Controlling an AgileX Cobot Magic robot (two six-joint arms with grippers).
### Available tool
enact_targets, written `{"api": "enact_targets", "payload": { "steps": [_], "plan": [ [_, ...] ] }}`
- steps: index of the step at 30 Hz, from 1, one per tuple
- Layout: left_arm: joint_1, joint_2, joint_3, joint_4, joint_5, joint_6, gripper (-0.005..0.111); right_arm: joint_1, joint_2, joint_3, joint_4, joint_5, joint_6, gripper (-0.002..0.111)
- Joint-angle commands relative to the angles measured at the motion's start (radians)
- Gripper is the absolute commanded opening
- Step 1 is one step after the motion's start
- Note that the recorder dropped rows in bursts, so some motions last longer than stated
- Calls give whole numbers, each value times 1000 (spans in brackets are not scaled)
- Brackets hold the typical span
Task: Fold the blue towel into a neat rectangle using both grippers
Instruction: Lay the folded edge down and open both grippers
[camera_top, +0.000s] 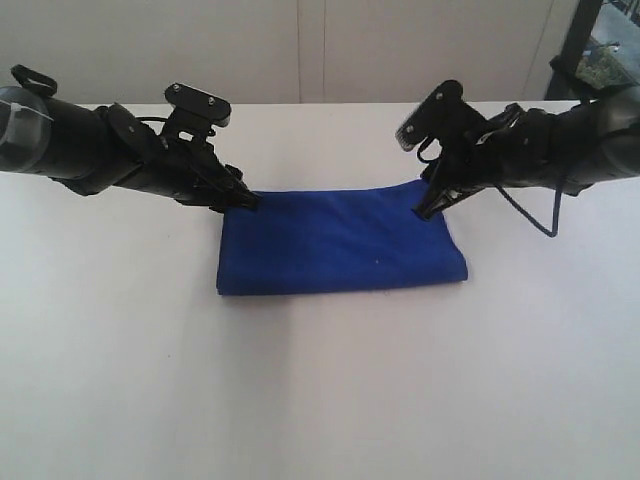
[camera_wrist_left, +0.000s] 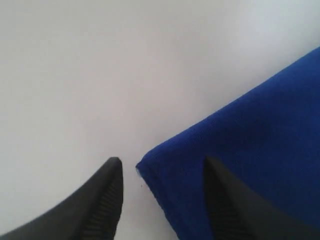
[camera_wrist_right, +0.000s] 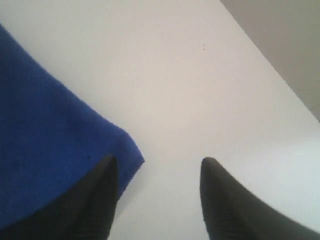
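The blue towel (camera_top: 340, 242) lies folded in a rectangle on the white table. My left gripper (camera_top: 248, 201) hovers at its far left corner, jaws open; in the left wrist view the towel (camera_wrist_left: 250, 150) corner sits between the black fingers (camera_wrist_left: 107, 192), with one finger over the cloth and the left gripper (camera_wrist_left: 161, 165) holding nothing. My right gripper (camera_top: 432, 207) is at the far right corner, also open. In the right wrist view the towel (camera_wrist_right: 45, 150) corner lies under one finger (camera_wrist_right: 97, 195), and the right gripper (camera_wrist_right: 157, 164) spans mostly bare table.
The white table (camera_top: 320, 400) stretches wide in front of the towel. A wall runs along its far edge (camera_top: 320, 102). A dark frame (camera_top: 585, 45) stands at the back right. A black cable (camera_top: 545, 215) hangs from the right arm.
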Motion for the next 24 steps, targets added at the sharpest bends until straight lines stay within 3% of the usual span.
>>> {"api": "enact_targets", "payload": {
  "steps": [1,4,7,10,15,19,24],
  "plan": [
    [-2,-34,-2,-4,35,-5,54,-2,-75,-6,103,38,158,38],
    [0,-75,-2,-4,123,-5,44,-9,-137,-6,118,161,266,22],
    [7,-121,-2,-4,259,-5,21,-24,-186,-6,116,317,350,5],
    [18,-152,0,-2,379,-5,0,-42,-212,-6,114,477,362,0],
    [22,-167,0,-2,494,-12,0,-61,-222,-2,102,656,394,0],
    [34,-167,0,-2,549,-107,0,-61,-222,-2,93,696,451,0],
    [129,-167,0,-2,668,-260,0,-61,-222,-2,64,758,519,0]
  ]
}}
